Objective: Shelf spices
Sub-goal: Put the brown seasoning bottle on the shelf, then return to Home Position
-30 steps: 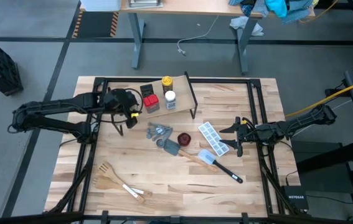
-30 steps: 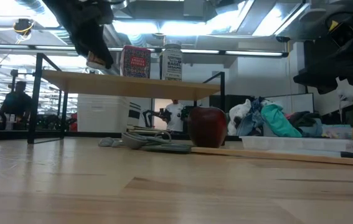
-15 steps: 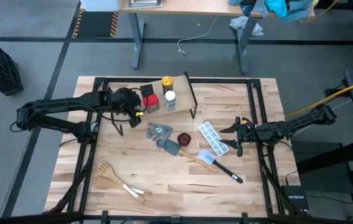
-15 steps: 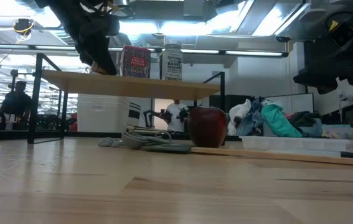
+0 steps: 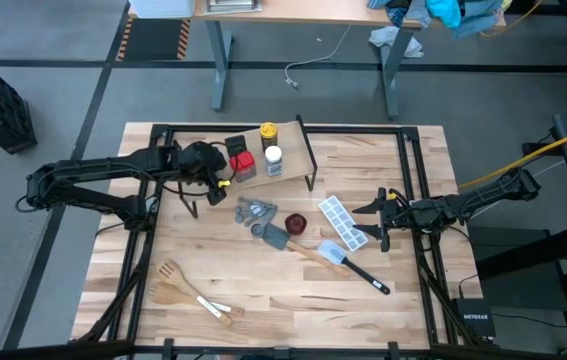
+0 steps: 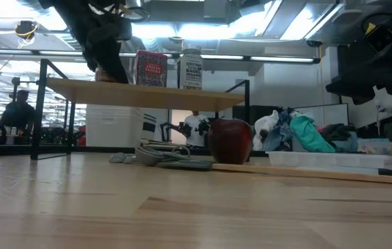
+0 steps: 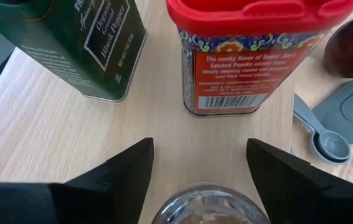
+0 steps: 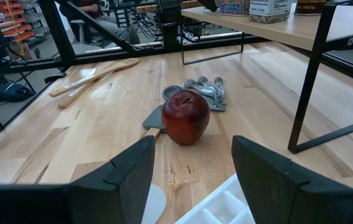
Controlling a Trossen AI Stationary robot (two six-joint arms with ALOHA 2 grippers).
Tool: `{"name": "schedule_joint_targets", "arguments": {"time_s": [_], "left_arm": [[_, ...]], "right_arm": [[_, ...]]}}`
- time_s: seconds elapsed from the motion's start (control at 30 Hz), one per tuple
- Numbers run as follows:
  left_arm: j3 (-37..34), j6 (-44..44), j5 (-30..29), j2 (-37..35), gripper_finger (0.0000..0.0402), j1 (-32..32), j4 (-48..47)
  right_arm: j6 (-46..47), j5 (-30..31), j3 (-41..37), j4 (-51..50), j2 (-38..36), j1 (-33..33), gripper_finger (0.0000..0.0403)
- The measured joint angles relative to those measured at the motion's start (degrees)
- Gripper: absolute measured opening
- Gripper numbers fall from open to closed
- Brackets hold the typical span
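the left end effector has lowered the tiny clear glass jar onto the light-wood shelf, probably released: its fingers stand apart around it.

the red-lidded square tin stands just ahead.

the right end effector waits open.

Tiny jar cut off at frame edge (lid unseen); dark tin top cropped.

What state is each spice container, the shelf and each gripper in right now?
shelf: standing on the table, holding spices.
red square tin: upright on the shelf.
dark grey square tin: upright on the shelf, beside the red one.
white-capped jar: upright on the shelf.
yellow-capped jar: upright on the shelf.
small glass jar: between open fingers, on the shelf.
left gripper: open, over the shelf.
right gripper: open, empty, waiting above the table.
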Motion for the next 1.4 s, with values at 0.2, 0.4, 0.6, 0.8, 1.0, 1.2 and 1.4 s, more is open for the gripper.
{"name": "schedule_joint_targets", "arguments": {"time_s": [0.2, 0.4, 0.6, 0.8, 1.0, 1.2, 1.4], "left_arm": [[0.00, 0.00, 0.00, -0.24, 0.0253, 0.00, 0.11], [0.00, 1.70, 1.09, -4.33, 0.0254, -0.07, 0.75], [1.38, 2.47, 1.27, -12.06, 0.0255, -0.07, 0.68], [2.31, -0.39, 1.29, -22.26, 0.0255, -0.15, -0.46], [0.77, -5.26, 1.94, -32.67, 0.0255, -3.43, -6.31], [-6.51, -9.52, 6.49, -41.53, 0.0255, -8.38, -3.96], [-16.33, -10.30, 7.69, -44.72, 0.0255, -12.19, 10.84]], "right_arm": [[-0.01, 0.01, -0.02, 0.00, 0.00, 0.00, 0.0221], [-0.01, -0.01, -0.01, 0.00, 0.00, 0.00, 0.0221], [0.01, 0.01, 0.00, 0.00, 0.00, 0.00, 0.0221], [0.01, -0.01, 0.00, 0.00, 0.00, 0.00, 0.0221], [0.00, 0.01, 0.00, 0.00, 0.00, 0.01, 0.0221], [0.00, 0.01, -0.02, 0.00, 0.00, 0.01, 0.0221], [0.00, 0.00, -0.01, 0.00, 0.00, 0.00, 0.0221]]}}
